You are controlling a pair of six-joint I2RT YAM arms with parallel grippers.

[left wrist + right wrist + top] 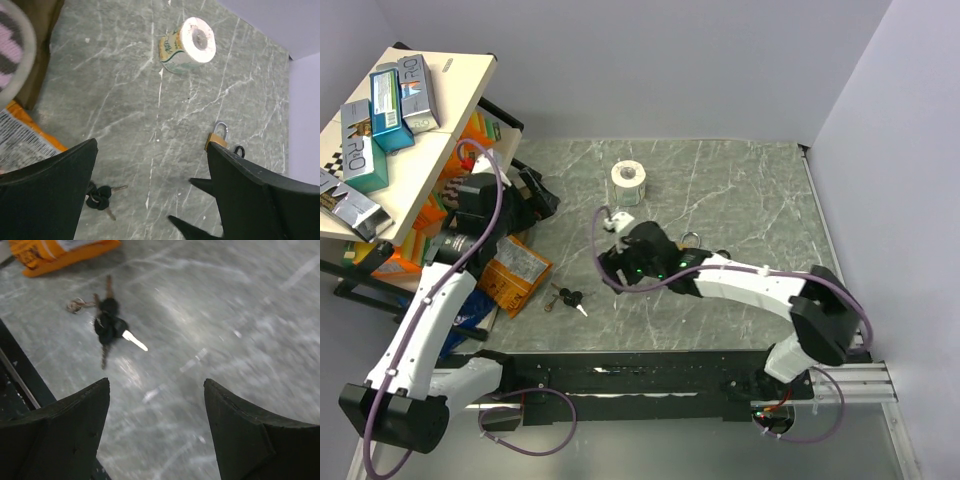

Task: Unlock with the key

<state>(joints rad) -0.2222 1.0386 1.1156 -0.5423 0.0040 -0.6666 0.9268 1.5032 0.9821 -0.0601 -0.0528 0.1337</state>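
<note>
Key bunch [567,298] near table [740,200] front edge, right gripper [156,384] spread wide nearby

The right wrist view is smeared; the key [111,327] bunch's blades cannot be counted. From above, the right arm [750,280] covers part of the padlock [690,238].

Open tabletop [720,200] around the key [568,298]; orange packet [515,275] near left.

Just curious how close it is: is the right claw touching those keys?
Apart. The right wrist view shows bare table between the right gripper and the key.
</note>
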